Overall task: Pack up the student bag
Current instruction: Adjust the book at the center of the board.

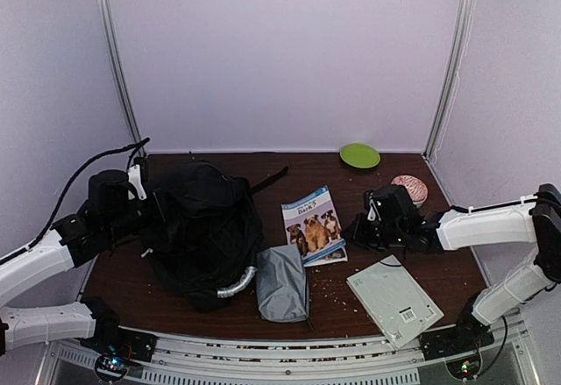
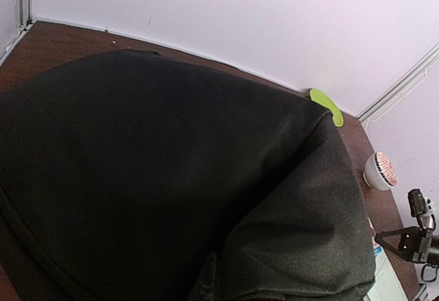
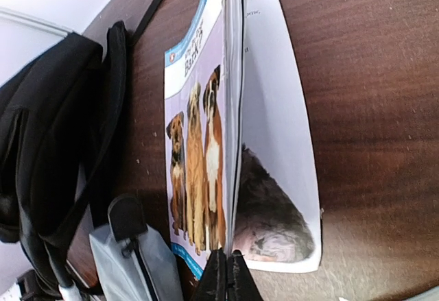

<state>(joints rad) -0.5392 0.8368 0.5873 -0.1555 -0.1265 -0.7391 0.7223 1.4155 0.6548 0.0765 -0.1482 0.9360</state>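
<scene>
1. Student bag (image 1: pixel 202 227) slumped left of centre on the tabletop (image 1: pixel 386 174), black and crumpled. Grey-white handle (image 1: pixel 237 284) curling at its near side, black strap (image 1: pixel 270 179) trailing toward the back wall.
2. Left arm (image 1: pixel 92 223) reaching in from the left, wrist hard against the bag's left flank. Left jaws hidden there in the top view.
3. From the left wrist, only black bag fabric filling the near field, with just a dark fingertip showing faintly at the bottom centre. Cannot tell the left jaws' opening, nor any hold on the fabric.
4. Right arm (image 1: pixel 482 225) extended across from the right, right jaws at the right edge of the dog booklet (image 1: pixel 313 224). Booklet just right of the bag.
5. From the right wrist, fingertips (image 3: pixel 218 280) pressed almost together, pinching the edge of the booklet's raised cover. Cover standing on edge above the open page beneath.
6. Bag apart from the right jaws, on the far side of the booklet, untouched by them.
7. Grey pouch (image 1: pixel 282 284) just beside the bag's near right corner. White sheet with a barcode (image 1: pixel 394 302) further right, near the front edge.
8. Green plate (image 1: pixel 359 154) by the back wall. Pink-topped white bowl (image 1: pixel 409 189) just behind the right wrist.
</scene>
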